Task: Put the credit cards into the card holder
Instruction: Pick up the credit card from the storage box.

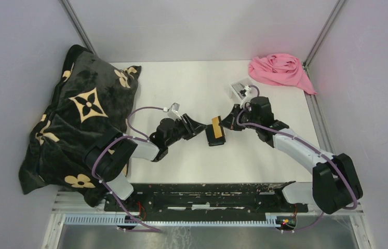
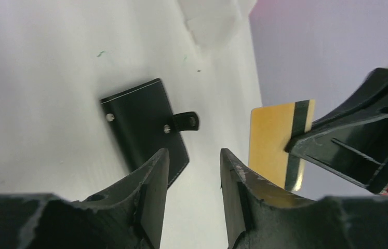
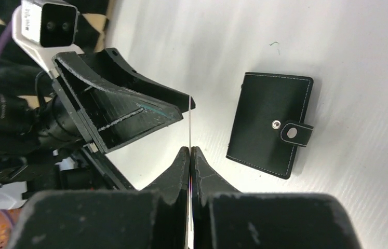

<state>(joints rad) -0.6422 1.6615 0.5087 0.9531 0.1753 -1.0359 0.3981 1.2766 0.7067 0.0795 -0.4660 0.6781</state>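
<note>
A tan credit card (image 1: pixel 215 123) with a dark stripe hangs upright above the table, with my right gripper (image 1: pixel 225 123) shut on one edge. In the right wrist view the card (image 3: pixel 189 124) shows edge-on as a thin line rising from the shut right gripper (image 3: pixel 189 152). My left gripper (image 2: pixel 194 162) is open with nothing between its fingers, and the card (image 2: pixel 275 140) stands just to its right. The card holder (image 1: pixel 216 137), a black wallet (image 3: pixel 269 122) with its snap strap unfastened, lies flat on the table under both grippers.
A large black cushion with tan flower prints (image 1: pixel 77 119) fills the left side. A pink cloth (image 1: pixel 280 70) lies at the back right corner. A small clear-white object (image 1: pixel 241 89) sits behind the right arm.
</note>
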